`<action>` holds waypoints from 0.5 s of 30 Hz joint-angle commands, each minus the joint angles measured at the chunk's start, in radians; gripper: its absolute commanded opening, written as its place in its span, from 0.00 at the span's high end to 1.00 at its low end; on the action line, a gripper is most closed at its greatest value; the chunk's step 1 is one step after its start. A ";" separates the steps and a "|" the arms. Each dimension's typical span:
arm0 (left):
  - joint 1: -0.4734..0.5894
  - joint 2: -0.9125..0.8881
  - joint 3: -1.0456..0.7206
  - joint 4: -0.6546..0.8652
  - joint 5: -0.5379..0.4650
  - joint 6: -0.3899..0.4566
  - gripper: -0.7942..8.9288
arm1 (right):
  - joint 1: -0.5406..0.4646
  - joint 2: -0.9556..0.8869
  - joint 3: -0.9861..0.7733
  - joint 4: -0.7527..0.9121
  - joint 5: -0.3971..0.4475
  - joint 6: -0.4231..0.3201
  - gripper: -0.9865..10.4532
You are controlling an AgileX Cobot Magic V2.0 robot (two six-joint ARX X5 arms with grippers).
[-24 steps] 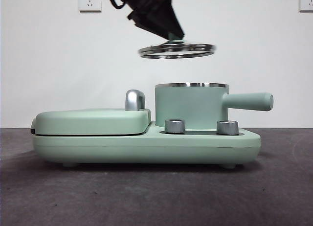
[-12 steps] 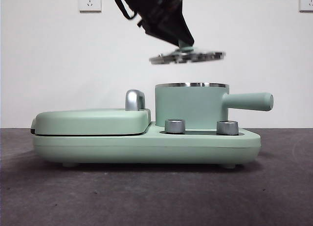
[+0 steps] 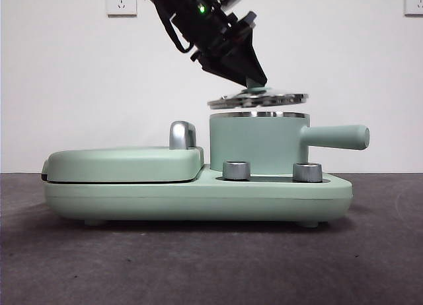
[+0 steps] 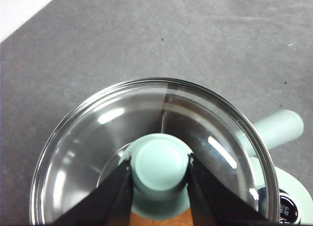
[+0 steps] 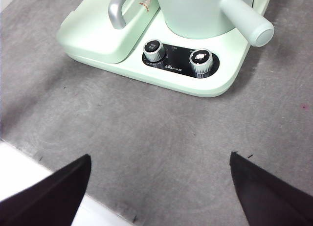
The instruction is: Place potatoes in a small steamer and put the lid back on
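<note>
Lid point(image 3: 259, 100) in left gripper point(image 4: 160, 173) fingers by its knob, slightly tilted, just above steamer point(image 3: 259, 142).

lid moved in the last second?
Yes. The lid, held by the left gripper, dropped toward the steamer's steel rim and now sits tilted just above it.

White wall point(image 3: 370, 74), two wall sockets point(image 3: 121, 1), dark grey tabletop point(image 3: 198, 265)

The left arm slants down from the upper left in the front view, its left gripper point(image 3: 254, 82) pointing down and rightward, fingers point(image 4: 110, 196) closed on either side of the lid's knob point(image 4: 160, 165). The right gripper point(image 5: 159, 187) hangs high above the tabletop on the near side, fingers spread wide apart, holding nothing.
</note>
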 commanded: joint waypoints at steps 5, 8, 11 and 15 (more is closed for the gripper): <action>-0.010 0.025 0.025 0.058 0.009 -0.011 0.91 | 0.006 0.002 0.007 0.010 0.000 0.018 0.52; -0.010 0.026 0.025 0.069 0.009 -0.012 0.91 | 0.006 0.003 0.007 0.011 0.005 0.018 0.52; -0.010 0.034 0.025 0.073 0.009 -0.012 0.91 | 0.006 0.003 0.007 0.011 0.008 0.018 0.52; -0.013 0.051 0.025 0.069 0.008 -0.012 0.91 | 0.006 0.003 0.007 0.011 0.008 0.018 0.52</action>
